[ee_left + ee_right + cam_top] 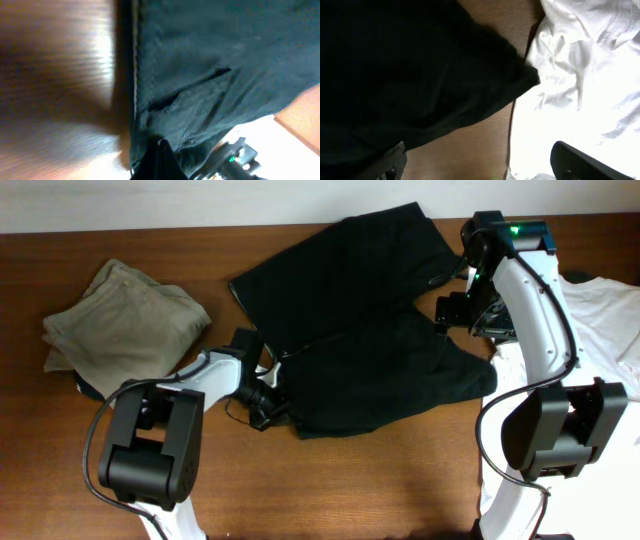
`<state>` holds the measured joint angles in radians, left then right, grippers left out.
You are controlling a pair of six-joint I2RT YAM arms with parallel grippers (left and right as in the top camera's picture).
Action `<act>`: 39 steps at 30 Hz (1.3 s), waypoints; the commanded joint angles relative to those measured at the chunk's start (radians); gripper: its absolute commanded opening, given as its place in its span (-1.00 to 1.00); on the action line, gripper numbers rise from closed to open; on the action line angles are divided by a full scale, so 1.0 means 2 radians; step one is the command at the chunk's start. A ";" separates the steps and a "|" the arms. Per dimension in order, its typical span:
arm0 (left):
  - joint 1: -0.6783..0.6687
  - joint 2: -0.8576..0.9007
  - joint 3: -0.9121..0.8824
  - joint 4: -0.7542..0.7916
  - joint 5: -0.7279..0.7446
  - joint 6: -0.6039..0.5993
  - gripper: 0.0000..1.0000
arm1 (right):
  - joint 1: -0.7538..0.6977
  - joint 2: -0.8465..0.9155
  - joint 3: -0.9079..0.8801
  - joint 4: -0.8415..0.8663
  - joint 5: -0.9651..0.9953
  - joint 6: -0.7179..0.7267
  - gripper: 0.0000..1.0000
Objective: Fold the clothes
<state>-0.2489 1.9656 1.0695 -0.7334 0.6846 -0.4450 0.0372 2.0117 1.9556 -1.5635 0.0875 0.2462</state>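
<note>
The black shorts (pixel 370 330) lie spread flat across the middle of the table. My left gripper (pixel 270 398) is at their lower left edge, and in the left wrist view its fingers (pixel 160 162) are pressed together on the hem of the black fabric (pixel 215 75). My right gripper (pixel 462 310) hovers at the shorts' right side, next to the white shirt (pixel 605 320). In the right wrist view its fingers (pixel 485 167) are wide apart and empty, with the black shorts (pixel 395 65) on one side and the white shirt (pixel 580 90) on the other.
A khaki-olive garment (pixel 125 320) lies folded at the far left. The brown wooden table (pixel 350 480) shows bare along the front. The white shirt hangs over the table's right edge.
</note>
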 commanded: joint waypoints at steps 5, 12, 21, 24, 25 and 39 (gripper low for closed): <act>0.046 0.007 0.068 -0.165 -0.361 0.082 -1.00 | -0.009 -0.004 -0.001 0.014 -0.003 -0.003 0.98; 0.168 -0.053 0.082 -0.160 -0.353 0.134 -1.00 | -0.031 -0.004 -0.146 0.097 -0.222 -0.128 0.94; 0.154 -0.066 0.082 -0.161 -0.353 0.140 -1.00 | 0.096 -0.004 -0.410 0.415 -0.408 -0.047 0.08; 0.154 -0.066 0.082 -0.161 -0.348 0.142 -0.99 | 0.084 -0.011 -0.352 0.340 -0.288 -0.045 -0.92; 0.154 -0.066 0.082 -0.159 -0.349 0.142 -1.00 | 0.073 -0.025 -0.274 0.249 -0.202 -0.069 -0.92; 0.038 -0.066 0.080 -0.124 -0.174 0.290 -0.58 | -0.037 -0.026 -0.062 0.116 -0.116 -0.061 0.77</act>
<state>-0.0589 1.8530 1.2236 -0.9878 0.2398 0.0208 -0.0116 1.9366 1.8442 -1.3315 -0.0597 0.1646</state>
